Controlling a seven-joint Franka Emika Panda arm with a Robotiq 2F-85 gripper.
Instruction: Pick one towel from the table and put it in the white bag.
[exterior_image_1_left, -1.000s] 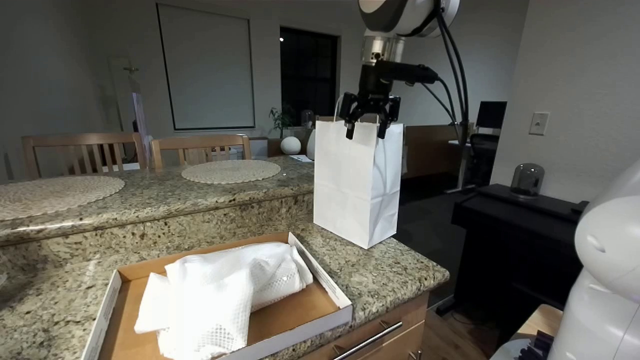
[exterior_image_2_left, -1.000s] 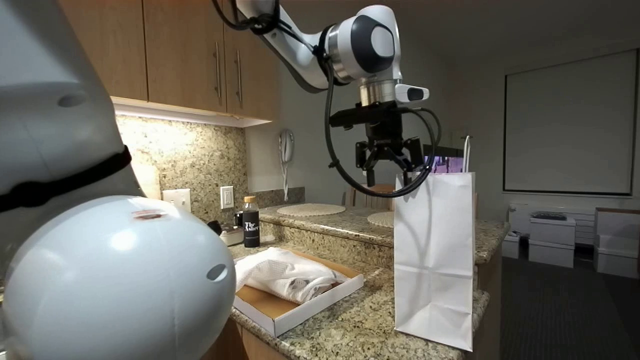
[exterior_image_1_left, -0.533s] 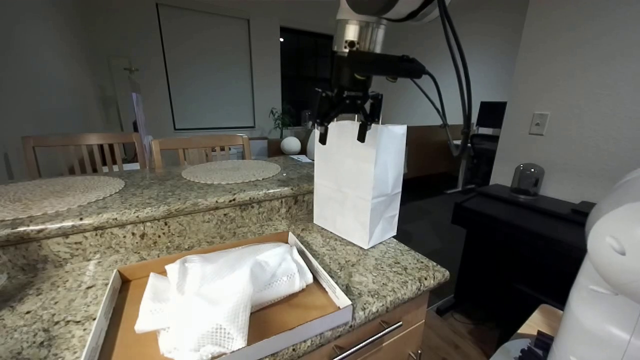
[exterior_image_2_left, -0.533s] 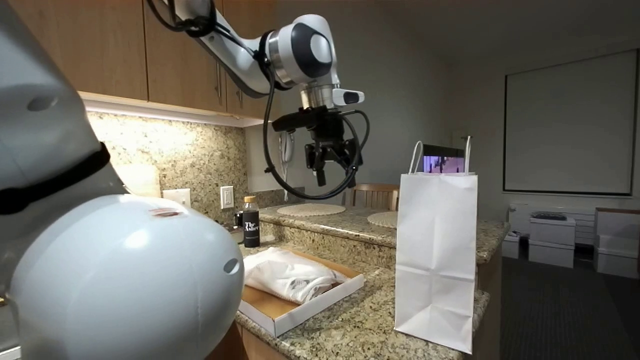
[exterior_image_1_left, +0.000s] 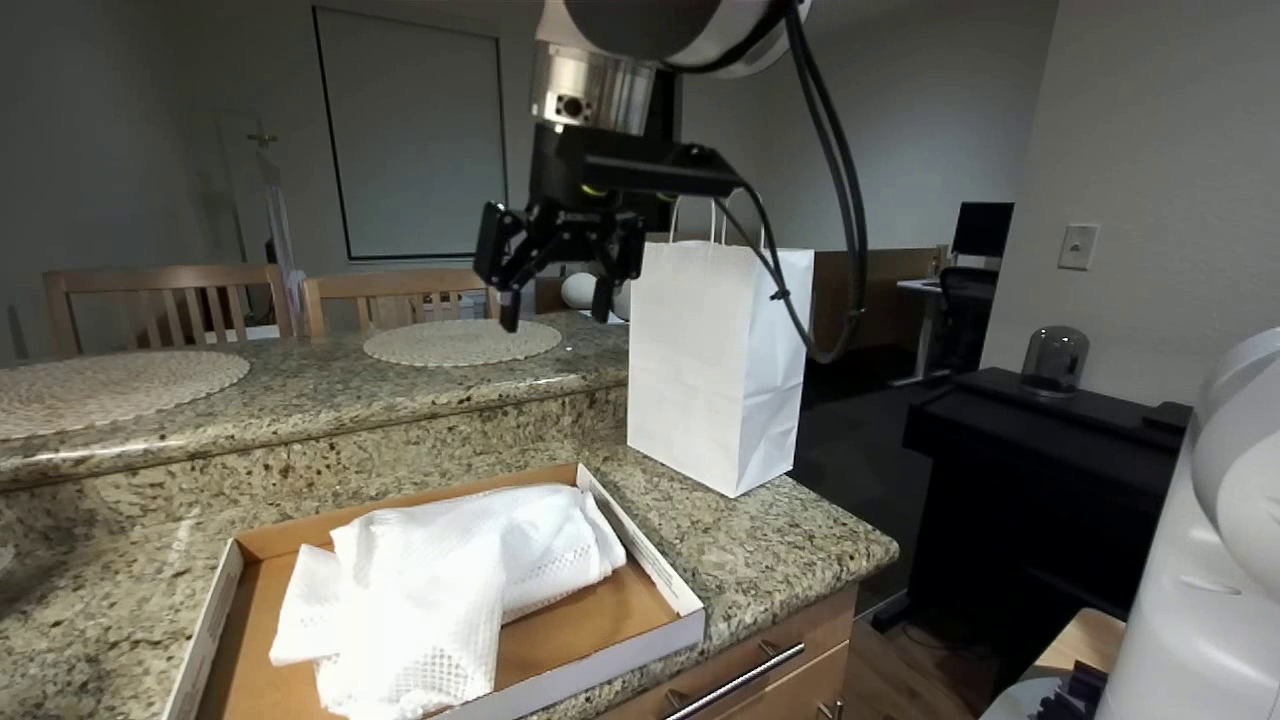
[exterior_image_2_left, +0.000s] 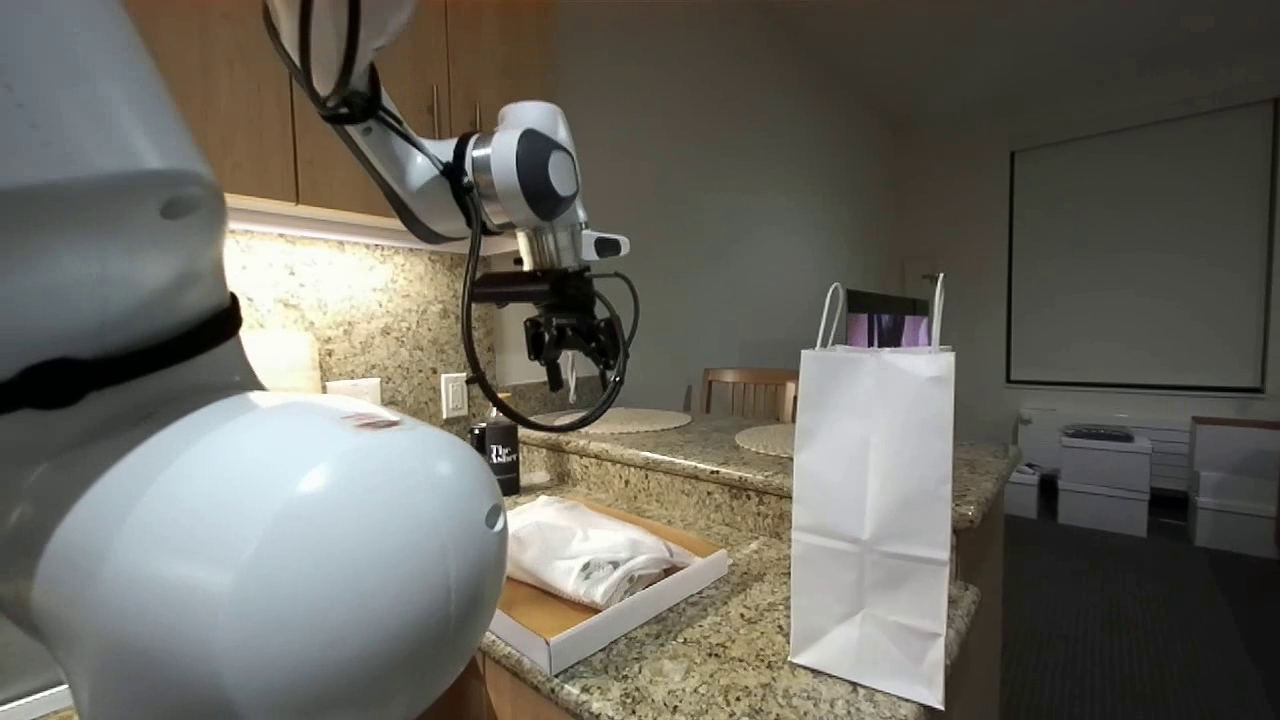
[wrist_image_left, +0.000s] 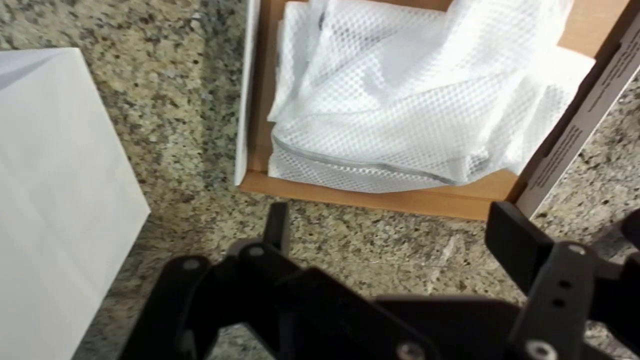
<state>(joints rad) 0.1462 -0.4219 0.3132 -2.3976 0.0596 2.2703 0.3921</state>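
White mesh cloth, the towel (exterior_image_1_left: 430, 590), lies bunched in a shallow cardboard tray (exterior_image_1_left: 590, 630) on the granite counter. How many pieces it is I cannot tell. The towel also shows in an exterior view (exterior_image_2_left: 590, 550) and in the wrist view (wrist_image_left: 400, 110), where a grey seam runs along its near edge. The white paper bag (exterior_image_1_left: 700, 370) stands upright with handles up, right of the tray; it shows at the left in the wrist view (wrist_image_left: 55, 210). Its inside is hidden. My gripper (exterior_image_1_left: 556, 308) is open and empty, well above the counter. In the wrist view the gripper (wrist_image_left: 392, 222) has bare granite between its fingers.
A raised granite ledge (exterior_image_1_left: 300, 400) with round woven mats (exterior_image_1_left: 462, 343) runs behind the tray. A dark bottle (exterior_image_2_left: 502, 455) stands beyond the tray. The bag is near the counter's end. Wooden chairs (exterior_image_1_left: 400, 290) stand behind the ledge.
My gripper has moved away from over the bag, toward the tray side, and dropped somewhat. It stays open. The towel, tray and bag have not moved.
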